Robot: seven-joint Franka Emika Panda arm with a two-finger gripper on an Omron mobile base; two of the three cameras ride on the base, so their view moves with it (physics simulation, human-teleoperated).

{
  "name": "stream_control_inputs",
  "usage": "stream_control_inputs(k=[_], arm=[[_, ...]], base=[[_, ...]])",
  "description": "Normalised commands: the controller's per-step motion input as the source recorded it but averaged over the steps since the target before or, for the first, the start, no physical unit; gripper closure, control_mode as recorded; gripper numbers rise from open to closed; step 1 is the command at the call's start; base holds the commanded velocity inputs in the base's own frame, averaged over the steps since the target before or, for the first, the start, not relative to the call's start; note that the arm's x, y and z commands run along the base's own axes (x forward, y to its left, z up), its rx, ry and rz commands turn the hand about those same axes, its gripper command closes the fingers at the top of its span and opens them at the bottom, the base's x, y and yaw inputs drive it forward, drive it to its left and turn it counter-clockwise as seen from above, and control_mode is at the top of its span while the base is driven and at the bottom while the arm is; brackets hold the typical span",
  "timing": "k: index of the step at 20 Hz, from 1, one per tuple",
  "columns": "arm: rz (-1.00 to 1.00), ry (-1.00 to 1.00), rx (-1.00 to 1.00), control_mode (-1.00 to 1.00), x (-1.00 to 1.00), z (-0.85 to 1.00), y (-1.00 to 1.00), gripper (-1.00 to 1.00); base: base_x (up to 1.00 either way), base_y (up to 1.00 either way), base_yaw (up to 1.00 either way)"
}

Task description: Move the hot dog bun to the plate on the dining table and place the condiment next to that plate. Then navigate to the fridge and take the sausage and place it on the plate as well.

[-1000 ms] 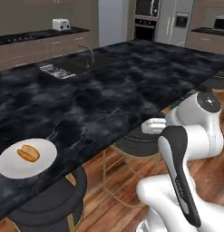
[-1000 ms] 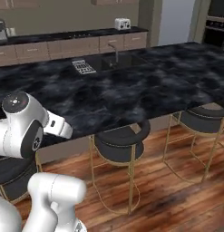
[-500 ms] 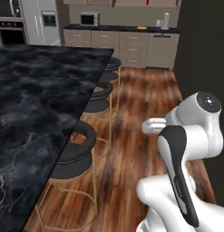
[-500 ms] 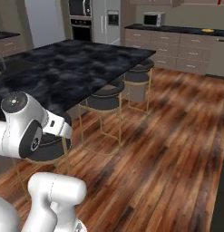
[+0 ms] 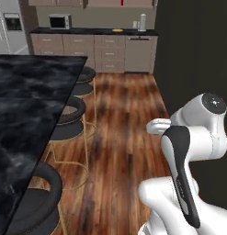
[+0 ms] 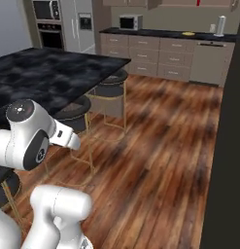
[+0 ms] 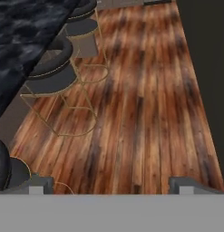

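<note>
Hand view: jaws [image 7: 111, 185] wide, empty, over wood floor [image 7: 145, 113] | stools [image 7: 56, 74] beside dark surface [image 5: 23, 105] | fridge [image 6: 82, 29] far left by oven [image 6: 46, 19] | microwave [image 5: 59, 21] on back counter

Bare wood floor [image 7: 145, 113] runs ahead; stools [image 7: 54, 74] line the tabletop [image 5: 23, 110] on the left, a dark wall [image 6: 228, 146] on the right.

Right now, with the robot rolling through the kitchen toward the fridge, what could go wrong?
The bar stools jut out from the dark island counter on the robot's left, so a tight turn could clip one. A dark wall runs close on its right, narrowing the wooden floor lane. The gripper is held up in front with jaws open, easy to snag.
</note>
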Motion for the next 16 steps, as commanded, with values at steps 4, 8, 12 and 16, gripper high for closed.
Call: stream_control_inputs(k=[4, 8, 12, 16], arm=[[0.00, 0.00, 0.00, 1.00, 0.00, 0.00, 0.00, -1.00], [0.00, 0.00, 0.00, 1.00, 0.00, 0.00, 0.00, -1.00], [0.00, 0.00, 0.00, 1.00, 0.00, 0.00, 0.00, -1.00], [0.00, 0.00, 0.00, 1.00, 0.00, 0.00, 0.00, -1.00]], base=[[1.00, -0.50, -0.21], [1.00, -0.38, -0.17], [1.00, -0.35, -0.15], [1.00, -0.32, -0.14]])
